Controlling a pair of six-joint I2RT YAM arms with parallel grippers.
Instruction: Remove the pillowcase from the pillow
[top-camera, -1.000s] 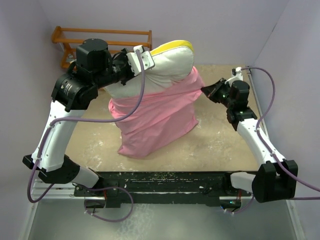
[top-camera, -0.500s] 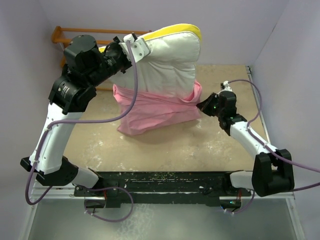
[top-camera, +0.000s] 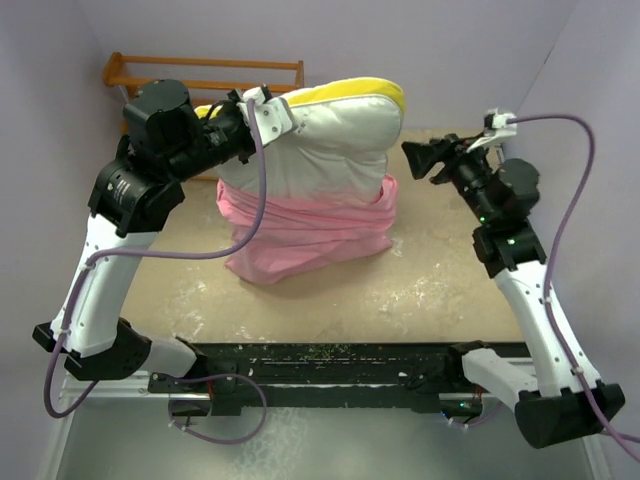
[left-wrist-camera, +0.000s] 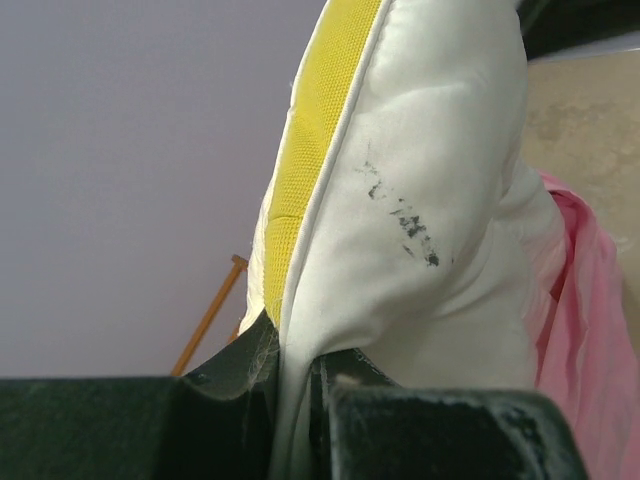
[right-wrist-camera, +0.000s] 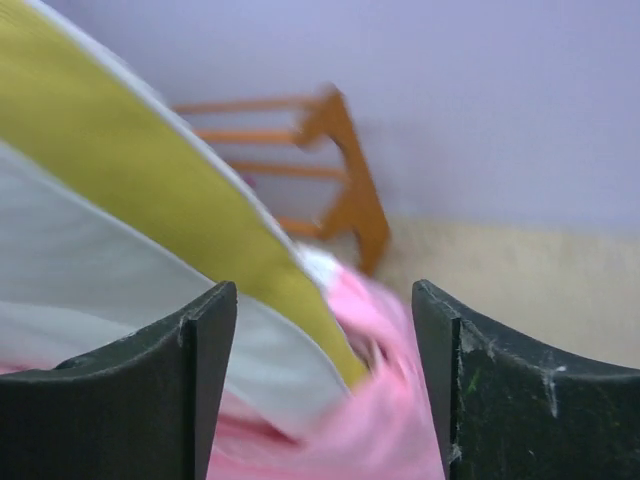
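Over the last second the pillow (top-camera: 335, 140) has been hoisted higher in the upper centre of the top view. The pillowcase (top-camera: 310, 230) has been worked down into a crumpled band around its lower half, with the bottom resting on the tabletop (top-camera: 420, 290). More of the white surface is now exposed, so the removal is judged partly done; the pillow's lower part is still enclosed.

The right end effector (top-camera: 412, 160) was at the pink fabric's right edge half a second ago. It has been lifted to the right of the pillow, apart from it. Its fingers (right-wrist-camera: 500, 400) are spread wide with nothing between them; pillow and pillowcase are seen only beyond the gap.

The left end effector (top-camera: 262, 108) is clamped on the pillow's top edge near its middle, beside the yellow-green band, with the material pinched between nearly closed fingers.
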